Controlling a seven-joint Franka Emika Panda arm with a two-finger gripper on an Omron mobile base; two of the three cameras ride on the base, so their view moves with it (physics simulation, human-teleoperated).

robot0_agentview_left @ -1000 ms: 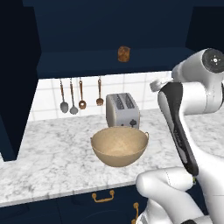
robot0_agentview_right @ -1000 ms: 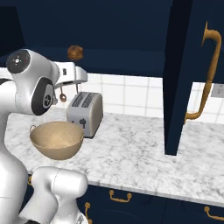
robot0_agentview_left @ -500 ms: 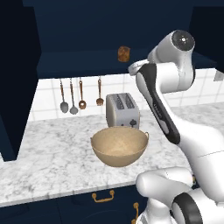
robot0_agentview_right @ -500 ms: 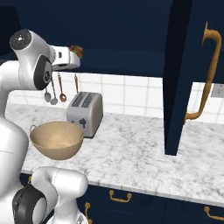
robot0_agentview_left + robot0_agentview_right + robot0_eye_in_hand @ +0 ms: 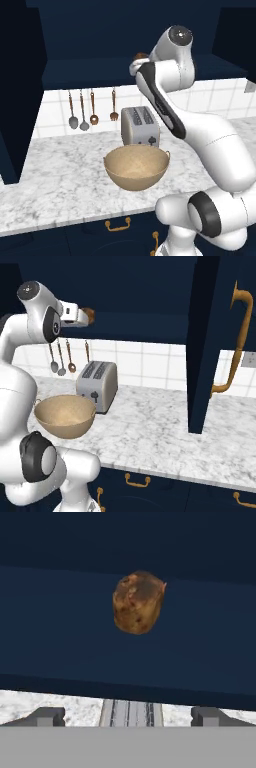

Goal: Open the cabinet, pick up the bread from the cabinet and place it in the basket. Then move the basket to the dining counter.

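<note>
While our gripper (image 5: pixel 129 716) holds its dark fingers wide apart, empty | we see the finely woven round basket (image 5: pixel 136 167) on veined marble | farther, crusty brown bread (image 5: pixel 138 602) sits on the cabinet (image 5: pixel 150 286) shelf.

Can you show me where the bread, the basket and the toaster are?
bread (image 5: pixel 138 603), hand view, middle of its crust.
basket (image 5: pixel 136 168), left base view, inside of the bowl.
toaster (image 5: pixel 98 385), right base view, its side.
</note>
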